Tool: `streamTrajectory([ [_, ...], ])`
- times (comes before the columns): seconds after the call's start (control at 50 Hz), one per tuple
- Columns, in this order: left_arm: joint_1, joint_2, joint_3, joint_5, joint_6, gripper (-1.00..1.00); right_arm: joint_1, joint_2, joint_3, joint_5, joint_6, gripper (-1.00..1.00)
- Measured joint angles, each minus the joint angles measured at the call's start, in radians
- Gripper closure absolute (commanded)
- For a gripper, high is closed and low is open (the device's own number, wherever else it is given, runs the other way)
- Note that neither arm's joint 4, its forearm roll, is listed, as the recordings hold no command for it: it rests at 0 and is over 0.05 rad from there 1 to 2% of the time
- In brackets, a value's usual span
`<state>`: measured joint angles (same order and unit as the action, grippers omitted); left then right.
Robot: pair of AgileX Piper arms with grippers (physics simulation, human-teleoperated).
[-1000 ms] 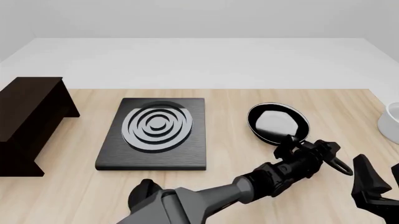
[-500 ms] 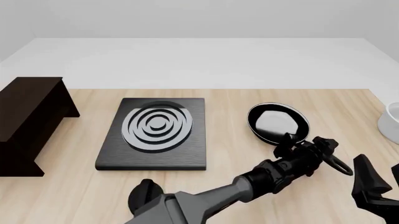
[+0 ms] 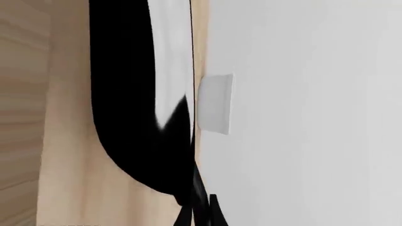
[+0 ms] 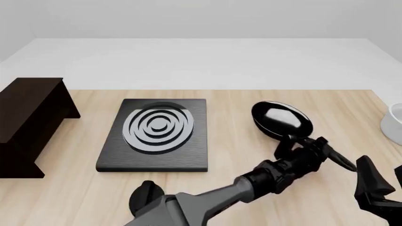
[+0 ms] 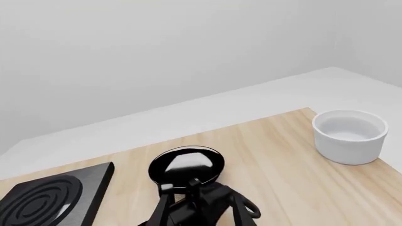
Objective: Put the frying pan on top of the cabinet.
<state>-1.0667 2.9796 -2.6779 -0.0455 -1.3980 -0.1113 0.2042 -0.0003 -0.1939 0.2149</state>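
The frying pan [image 4: 281, 119] is right of the middle of the table, its glossy inside tilted, with its long handle [image 4: 338, 159] pointing toward the near right. My left gripper [image 4: 306, 149] is shut on the handle just behind the pan bowl. In the right wrist view the pan [image 5: 186, 165] and the left gripper [image 5: 202, 200] show together. The left wrist view shows the pan's black side [image 3: 125, 117] close up. The dark cabinet [image 4: 28, 115] stands at the far left of the table. My right gripper [image 4: 384, 181] hangs open and empty at the near right corner.
A flat black stove plate [image 4: 157, 134] with silver rings lies between the cabinet and the pan; it also shows in the right wrist view [image 5: 50, 197]. A white bowl [image 4: 394, 123] sits at the table's right edge, also seen in the right wrist view [image 5: 349, 135].
The pan has tipped and shifted a little with the left gripper holding its handle; its inside now looks darker and more tilted. The right gripper has not moved.
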Motion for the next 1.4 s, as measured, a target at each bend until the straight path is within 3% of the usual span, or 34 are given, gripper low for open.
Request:
streamTrajectory([
  [0.22,0.008,-0.094,0.195,-0.089,-0.001,1.0,0.002,-0.005,0.0,0.004,-0.002,-1.0],
  [0.64,0.05,-0.378,0.652,-0.232,0.223,1.0,0.011,-0.009,0.0,0.008,-0.015,-1.0],
  [1.06,0.103,-0.682,0.945,-0.326,0.35,1.0,0.024,-0.047,0.0,0.044,-0.038,-1.0],
  [1.4,0.236,-0.899,1.116,-0.345,0.466,1.0,0.032,-0.08,0.0,0.074,-0.055,-1.0],
])
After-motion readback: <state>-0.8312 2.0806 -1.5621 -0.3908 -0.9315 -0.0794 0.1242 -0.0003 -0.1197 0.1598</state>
